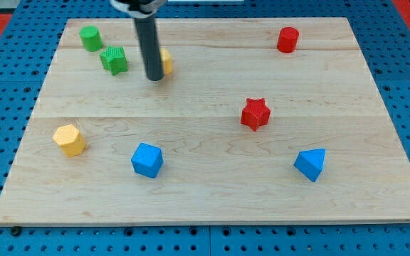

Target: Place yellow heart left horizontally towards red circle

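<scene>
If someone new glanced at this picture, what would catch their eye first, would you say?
Probably the dark rod at the view's upper left, my tip against a yellow block that it mostly hides. Next, the red star alone right of centre, and the two blue blocks near the view's bottom.

Dark rod [148,43] upright, entering from view's top; my tip [154,78] down on board, upper left.

My arm ends in a straight, dark gray rod, round like a thick pencil. It looks smooth and a little shiny. Its top joins a black and silver part. My tip [154,78] is flat.
</scene>
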Action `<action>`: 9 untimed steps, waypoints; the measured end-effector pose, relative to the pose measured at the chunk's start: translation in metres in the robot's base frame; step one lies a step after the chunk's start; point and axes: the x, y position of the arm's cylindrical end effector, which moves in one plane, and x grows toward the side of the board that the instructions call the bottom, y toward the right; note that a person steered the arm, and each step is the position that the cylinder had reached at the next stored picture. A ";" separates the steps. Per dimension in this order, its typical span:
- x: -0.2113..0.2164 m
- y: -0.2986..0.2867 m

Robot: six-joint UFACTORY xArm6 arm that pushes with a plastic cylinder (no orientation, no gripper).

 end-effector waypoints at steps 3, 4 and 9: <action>-0.012 -0.023; -0.043 -0.017; -0.061 0.044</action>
